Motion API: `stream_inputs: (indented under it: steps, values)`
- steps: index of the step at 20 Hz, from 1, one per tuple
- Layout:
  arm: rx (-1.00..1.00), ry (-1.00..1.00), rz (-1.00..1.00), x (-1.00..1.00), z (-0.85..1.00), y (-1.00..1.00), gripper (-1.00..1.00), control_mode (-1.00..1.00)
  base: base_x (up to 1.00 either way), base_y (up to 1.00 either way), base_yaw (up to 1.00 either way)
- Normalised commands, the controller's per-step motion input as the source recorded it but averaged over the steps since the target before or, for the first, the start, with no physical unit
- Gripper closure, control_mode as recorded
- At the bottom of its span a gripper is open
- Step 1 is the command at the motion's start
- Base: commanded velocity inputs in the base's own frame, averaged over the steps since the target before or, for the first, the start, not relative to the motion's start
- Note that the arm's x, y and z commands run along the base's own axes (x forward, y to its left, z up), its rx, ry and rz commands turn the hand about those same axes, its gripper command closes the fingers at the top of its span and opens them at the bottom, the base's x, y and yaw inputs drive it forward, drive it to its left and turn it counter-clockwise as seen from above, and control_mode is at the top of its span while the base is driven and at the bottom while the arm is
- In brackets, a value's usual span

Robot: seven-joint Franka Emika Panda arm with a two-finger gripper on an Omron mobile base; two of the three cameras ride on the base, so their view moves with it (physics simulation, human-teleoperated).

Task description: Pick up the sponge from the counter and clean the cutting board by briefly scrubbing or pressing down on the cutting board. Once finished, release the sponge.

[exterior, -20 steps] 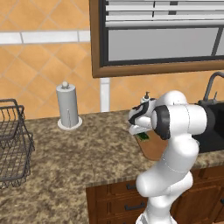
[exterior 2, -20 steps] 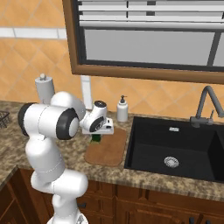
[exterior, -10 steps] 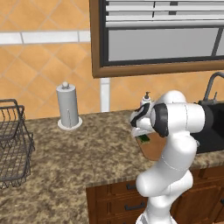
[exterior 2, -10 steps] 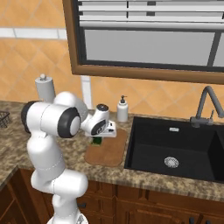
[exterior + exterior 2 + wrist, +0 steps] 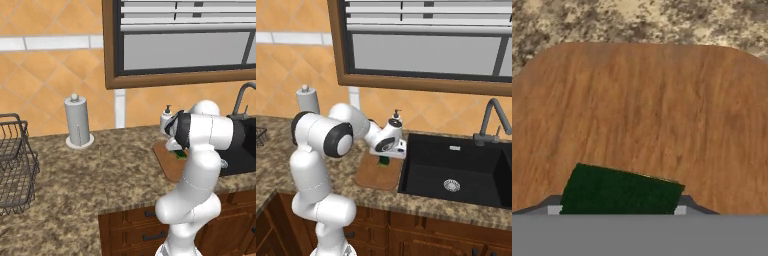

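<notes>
The reddish-brown cutting board (image 5: 374, 176) (image 5: 169, 164) (image 5: 642, 110) lies on the speckled counter (image 5: 100, 175) (image 5: 271, 160) just left of the sink. My gripper (image 5: 385, 157) (image 5: 176, 149) (image 5: 618, 210) points down over the board's far part. It is shut on the dark green sponge (image 5: 619, 192) (image 5: 384, 161) (image 5: 180, 154), a fingertip hugging each short end. The sponge hangs low, at or just above the wood; I cannot tell whether it touches. My forearm hides part of the board in the left base view.
A black sink (image 5: 456, 170) with a dark faucet (image 5: 491, 120) lies right of the board. A soap dispenser (image 5: 396, 119) (image 5: 166, 116) stands behind the board at the wall. A paper towel holder (image 5: 77, 121) (image 5: 307, 100) stands farther left, and a wire basket (image 5: 12, 165) at the far left.
The gripper has shifted toward the sink, bringing the sponge along low over the board. Nothing else has moved.
</notes>
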Motion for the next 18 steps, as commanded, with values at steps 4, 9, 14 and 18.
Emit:
stream_inputs:
  steps: [4, 9, 14, 18]
  values:
    - [-0.01, -0.10, -0.03, -0.19, -1.00, -0.27, 1.00, -1.00, 0.00, 0.00, 0.00]
    - [0.02, -0.29, -0.04, -0.47, -0.13, -0.14, 1.00, -1.00, 0.00, 0.00, 0.00]
    - [-0.03, -0.19, -0.13, -0.37, -0.13, -0.48, 1.00, -1.00, 0.00, 0.00, 0.00]
    - [-0.04, 0.00, -0.10, 0.05, -1.00, -0.20, 1.00, -1.00, 0.00, 0.00, 0.00]
